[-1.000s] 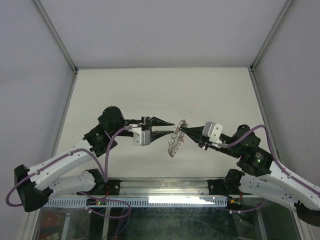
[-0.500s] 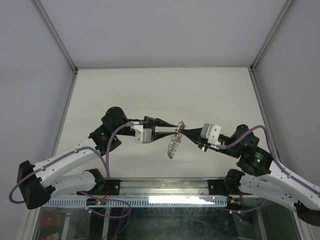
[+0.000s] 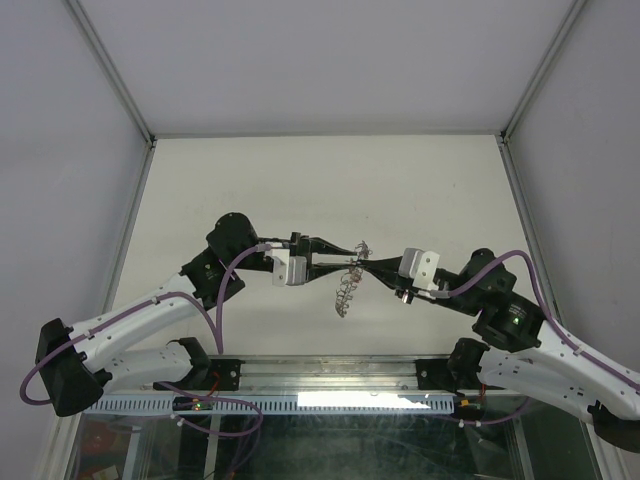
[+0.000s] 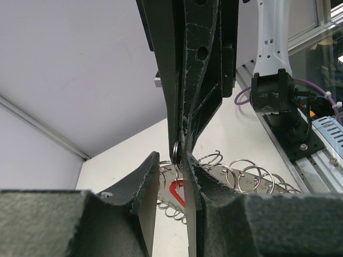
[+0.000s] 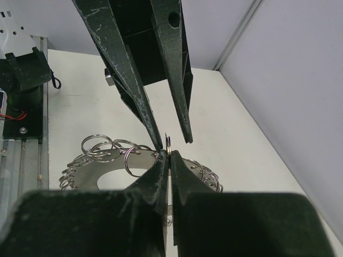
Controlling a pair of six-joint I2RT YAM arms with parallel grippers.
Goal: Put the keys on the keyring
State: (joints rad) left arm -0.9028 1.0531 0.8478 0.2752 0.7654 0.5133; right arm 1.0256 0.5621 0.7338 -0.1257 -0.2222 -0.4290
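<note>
My right gripper (image 3: 362,262) is shut on a small split ring (image 5: 168,143) at the top of the keyring (image 3: 345,292). The keyring is a flat silver hoop strung with many small wire rings, and it hangs above the table. It also shows in the right wrist view (image 5: 102,174) and the left wrist view (image 4: 244,174). My left gripper (image 3: 345,257) is open, and its fingers (image 5: 154,128) straddle the held ring (image 4: 176,151) and the right fingertips. Part of the red tag (image 4: 179,191) shows just below that ring, between my left fingers (image 4: 147,176). I cannot make out the tiny key.
The pale table (image 3: 300,180) is walled by grey panels with metal posts at the back corners (image 3: 152,138). The arm bases and a rail (image 3: 330,375) line the near edge. The right arm's base (image 4: 278,101) shows in the left wrist view.
My left gripper has moved right, up to the right gripper's tip, and its jaws have narrowed around the held ring. The right gripper and the hanging keyring have shifted slightly left.
</note>
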